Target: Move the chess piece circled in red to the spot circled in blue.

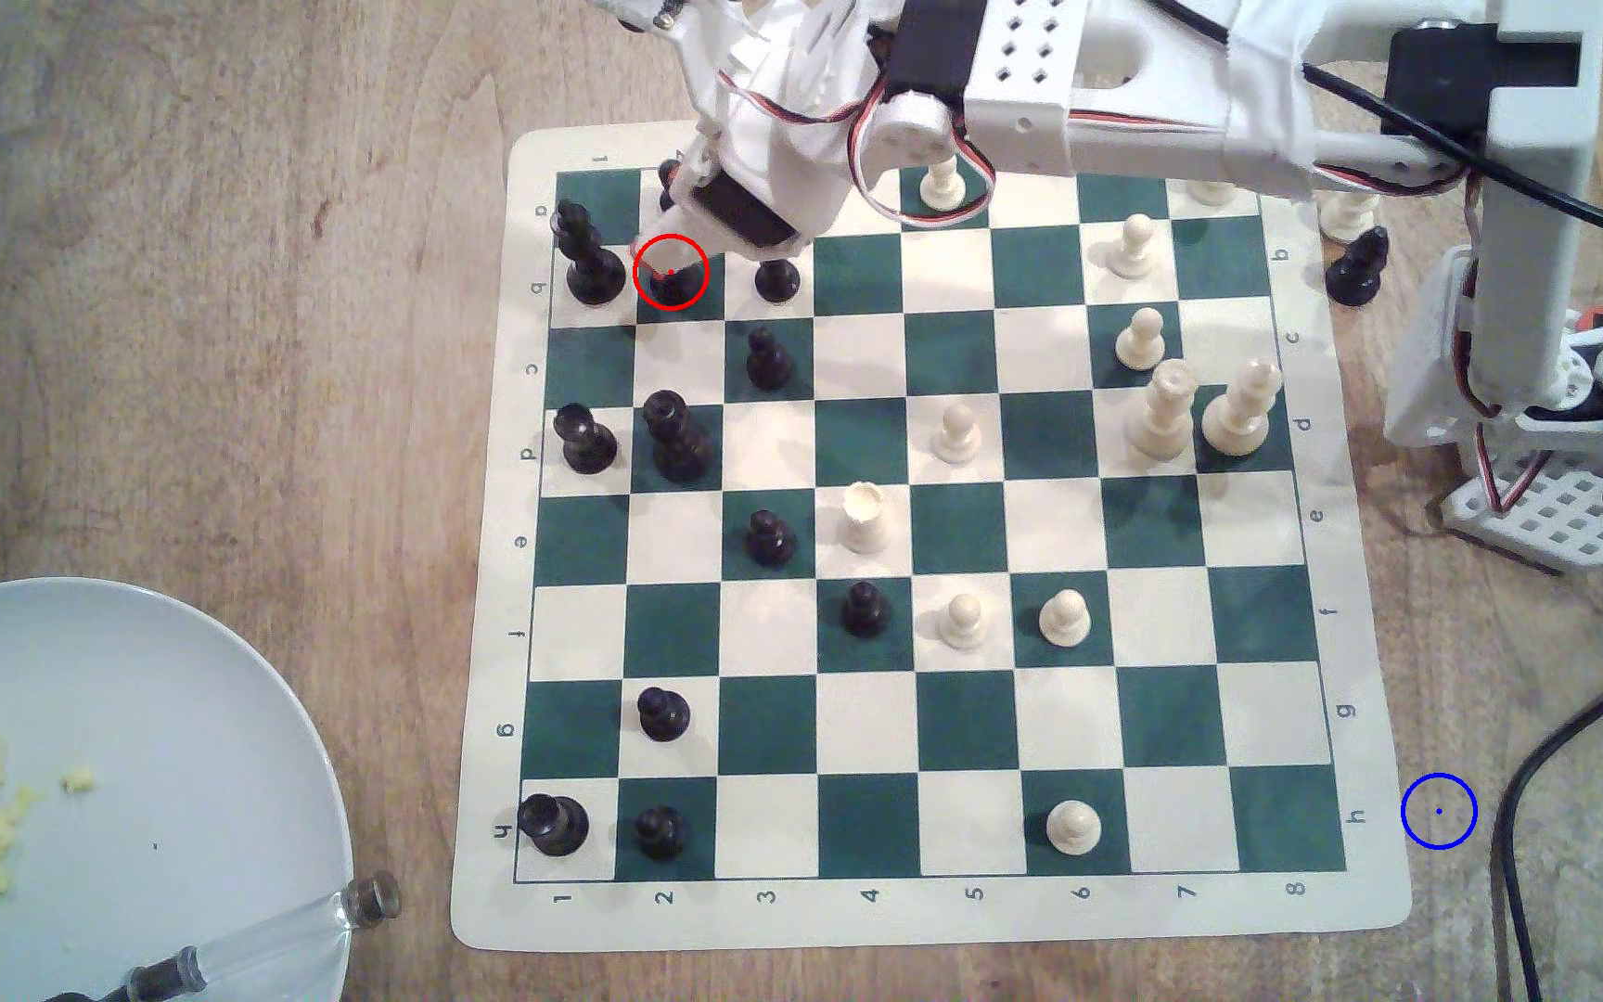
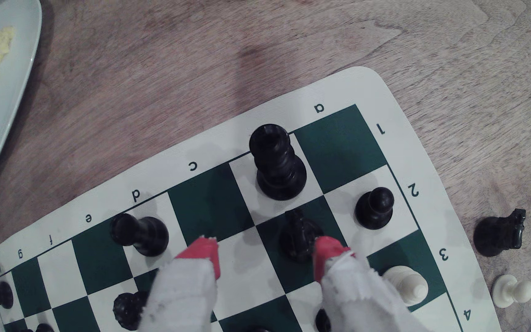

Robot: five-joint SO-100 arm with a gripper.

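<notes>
The chess piece circled in red (image 1: pixel 668 285) is a short black piece with a lumpy head, standing on a dark square near the board's far corner at the exterior view's left. The wrist view shows this piece (image 2: pixel 299 234) upright. My gripper (image 1: pixel 682 252) hangs right over it and hides most of it. In the wrist view my gripper (image 2: pixel 265 247) is open. One red fingertip (image 2: pixel 326 252) is right against the piece and the other is a short gap away. The spot circled in blue (image 1: pixel 1439 811) lies on bare wood off the board's near corner at the exterior view's right.
A tall black piece (image 1: pixel 586 255) and a black pawn (image 1: pixel 776 279) flank the circled piece. Other black and white pieces dot the board (image 1: pixel 923 925). A plate (image 1: pixel 152 723) with food lies at the near left. Black cables (image 1: pixel 1530 771) run beside the blue ring, below the arm's base (image 1: pixel 1549 501).
</notes>
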